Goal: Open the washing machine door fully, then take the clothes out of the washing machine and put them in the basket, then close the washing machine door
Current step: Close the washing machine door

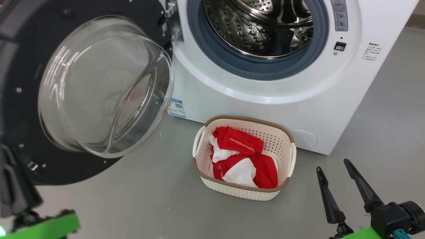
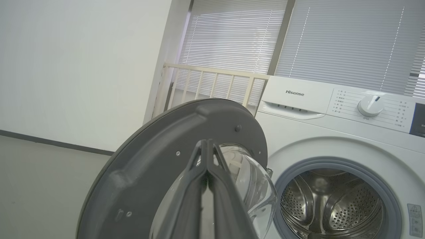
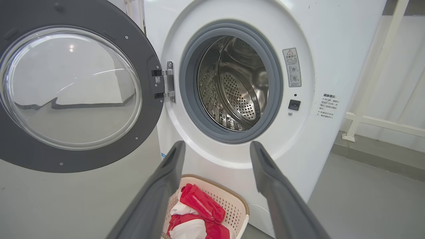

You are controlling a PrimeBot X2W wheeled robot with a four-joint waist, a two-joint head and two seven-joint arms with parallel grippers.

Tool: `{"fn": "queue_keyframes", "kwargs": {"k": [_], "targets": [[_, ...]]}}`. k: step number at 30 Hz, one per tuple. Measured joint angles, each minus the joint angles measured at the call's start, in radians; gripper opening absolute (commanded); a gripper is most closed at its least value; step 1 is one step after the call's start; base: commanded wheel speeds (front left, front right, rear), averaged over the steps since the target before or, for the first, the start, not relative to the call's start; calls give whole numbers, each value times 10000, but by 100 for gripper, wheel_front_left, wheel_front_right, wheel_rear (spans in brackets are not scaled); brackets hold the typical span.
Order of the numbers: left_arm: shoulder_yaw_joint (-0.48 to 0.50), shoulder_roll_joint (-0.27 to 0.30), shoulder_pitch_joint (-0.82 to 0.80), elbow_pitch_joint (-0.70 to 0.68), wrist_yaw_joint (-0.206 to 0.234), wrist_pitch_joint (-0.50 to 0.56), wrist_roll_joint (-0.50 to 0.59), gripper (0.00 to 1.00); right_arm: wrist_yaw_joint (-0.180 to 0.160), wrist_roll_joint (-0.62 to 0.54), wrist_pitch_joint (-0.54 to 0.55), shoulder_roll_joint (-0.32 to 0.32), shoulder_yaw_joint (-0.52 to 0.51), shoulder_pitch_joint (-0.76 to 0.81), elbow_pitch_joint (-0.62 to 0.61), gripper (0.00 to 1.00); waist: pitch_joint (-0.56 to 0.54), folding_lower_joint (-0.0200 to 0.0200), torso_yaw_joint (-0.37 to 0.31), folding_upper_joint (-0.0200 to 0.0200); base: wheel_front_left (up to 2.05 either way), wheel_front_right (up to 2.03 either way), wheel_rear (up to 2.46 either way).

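The washing machine door [image 1: 99, 86] stands swung open at the left, its glass bowl facing me. The washing machine [image 1: 265, 99] shows a steel drum [image 1: 259, 26] with no fabric visible in it. On the floor before it sits the basket [image 1: 275, 139], holding the red and white clothes [image 1: 245, 159]. My right gripper [image 1: 332, 165] hovers open to the right of the basket, nothing between its fingers. In the left wrist view my left gripper [image 2: 208, 142] is shut, fingers pressed together in front of the door's [image 2: 149, 159] inner face. The right wrist view looks at door [image 3: 69, 86], drum [image 3: 239, 86] and basket [image 3: 232, 202].
Grey floor [image 1: 149, 199] spreads around the basket. A white railing [image 3: 365, 119] stands to the machine's right, and another railing [image 2: 212, 79] runs behind the machine under window blinds [image 2: 332, 39]. A pale wall [image 2: 83, 66] lies beyond the open door.
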Motion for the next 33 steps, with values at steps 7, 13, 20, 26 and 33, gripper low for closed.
{"fn": "queue_keyframes", "kwargs": {"k": [7,13,20,26,33], "targets": [[1551,-79,-1396,673,-548,-40,-2171,0,0,0,31,0,77,-1,-27,100,8,0,-217,0,0,0,0],[2863,437,-3174,2079,-706,464,-4065,0,0,-4,44,-2,2,0,-25,100,19,0,-467,0,0,0,0],[3919,1452,-4711,4234,-702,1244,-5216,0,0,0,44,0,153,4,44,100,-54,0,-733,0,0,0,0],[4368,2527,-5838,6502,-568,2376,-5979,0,0,0,94,-4,176,9,17,100,-101,1,-923,0,0,0,0],[4514,3354,-6827,8617,-426,3584,-6587,0,0,-8,190,-4,188,8,-90,100,24,1,-1034,0,0,0,0]]}}
